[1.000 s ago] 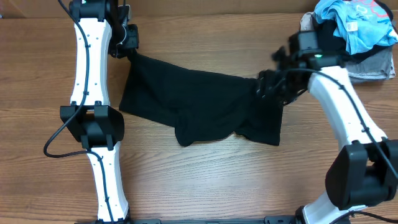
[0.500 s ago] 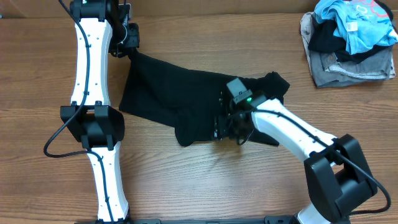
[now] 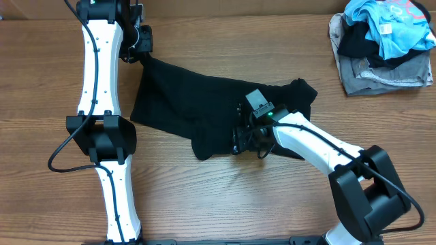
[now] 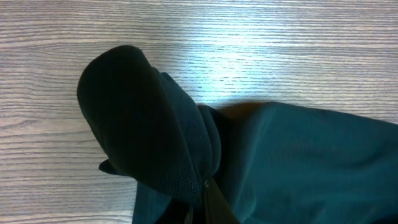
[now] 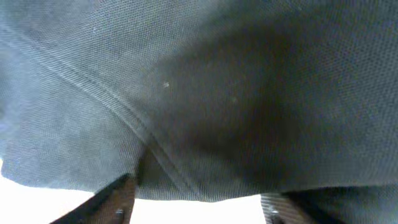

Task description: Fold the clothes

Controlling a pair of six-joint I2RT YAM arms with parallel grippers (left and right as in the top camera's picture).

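Right gripper (image 3: 246,141) slightly leftward, spread-fingered in wrist view; left gripper (image 3: 141,53) clamping black garment (image 3: 184,102).

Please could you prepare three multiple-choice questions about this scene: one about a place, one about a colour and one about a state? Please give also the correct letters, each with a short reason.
1. Where is the right hand?
A. On bare wood, far from any cloth
B. On the black garment, near its lower edge
C. Outside the table's edge

2. What colour is the garment on top of the pile in the far right corner?
A. Light blue
B. Yellow
C. Red

3. In what state is the black garment?
A. Folded into a neat square
B. Rolled into a tight tube
C. Spread loosely, with wrinkles

Answers:
1 B: the overhead view shows the right hand over the dark cloth by its lower edge.
2 A: the light-blue garment lies uppermost.
3 C: its outline is uneven and creased, with no neat fold.
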